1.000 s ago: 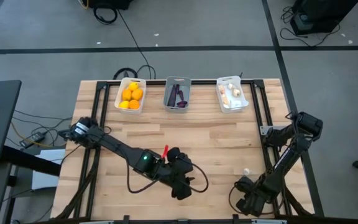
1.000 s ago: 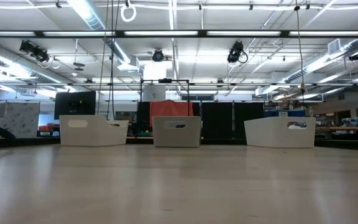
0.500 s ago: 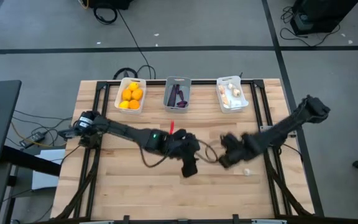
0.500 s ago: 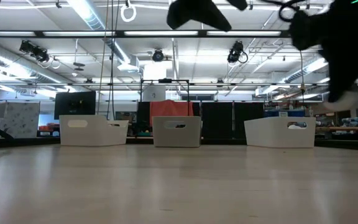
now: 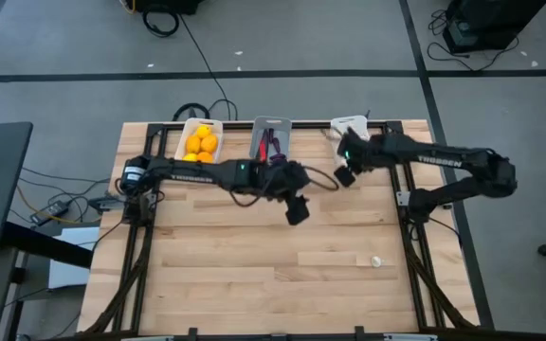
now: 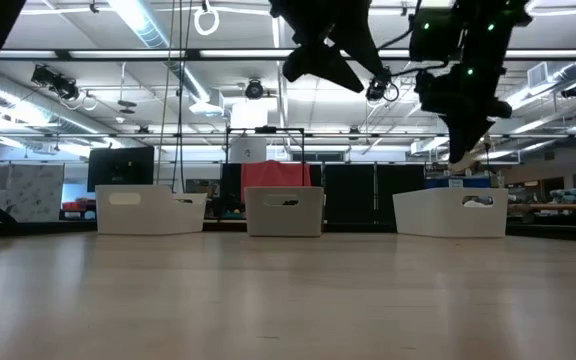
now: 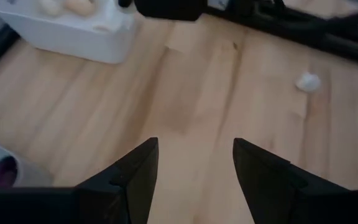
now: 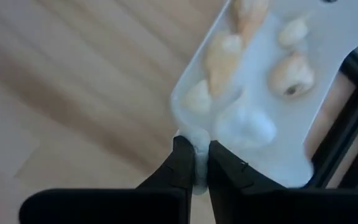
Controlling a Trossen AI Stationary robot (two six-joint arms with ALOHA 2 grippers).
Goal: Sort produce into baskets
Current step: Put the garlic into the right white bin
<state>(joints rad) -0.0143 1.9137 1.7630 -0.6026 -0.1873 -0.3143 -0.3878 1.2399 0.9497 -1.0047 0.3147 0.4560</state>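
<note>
Three baskets stand along the far edge: a white basket (image 5: pixel 200 144) with orange fruits, a grey basket (image 5: pixel 271 142) with purple pieces, and a white basket (image 5: pixel 352 124) with garlic bulbs (image 8: pixel 291 73). My right gripper (image 5: pixel 342 175) hangs over the near rim of that right basket (image 8: pixel 182 99), shut on a whitish bulb (image 6: pixel 467 155). My left gripper (image 5: pixel 297 208) stands open above the bare table, in front of the grey basket, with nothing between its fingers (image 7: pixel 135 171). One more garlic bulb (image 5: pixel 375 260) lies on the table near the right side. My right gripper pinches the whitish bulb (image 8: pixel 196 168) between its two fingers (image 8: pixel 182 163), which come from above and slant down. The bulb is lifted clear and hangs at the fingertips above the basket's near rim. Which part of the bulb they hold cannot be told.
Black frame rails (image 5: pixel 393 152) run along the table's sides next to the outer baskets. The two arms reach close to each other at the table's middle far part. Bare wood (image 5: pixel 254 275) fills the near half of the table.
My right gripper has swung from the table's near right corner up and across to the far edge, over the right white basket, tipping more steeply down. My left gripper has gone from the near middle toward the far edge, still open.
</note>
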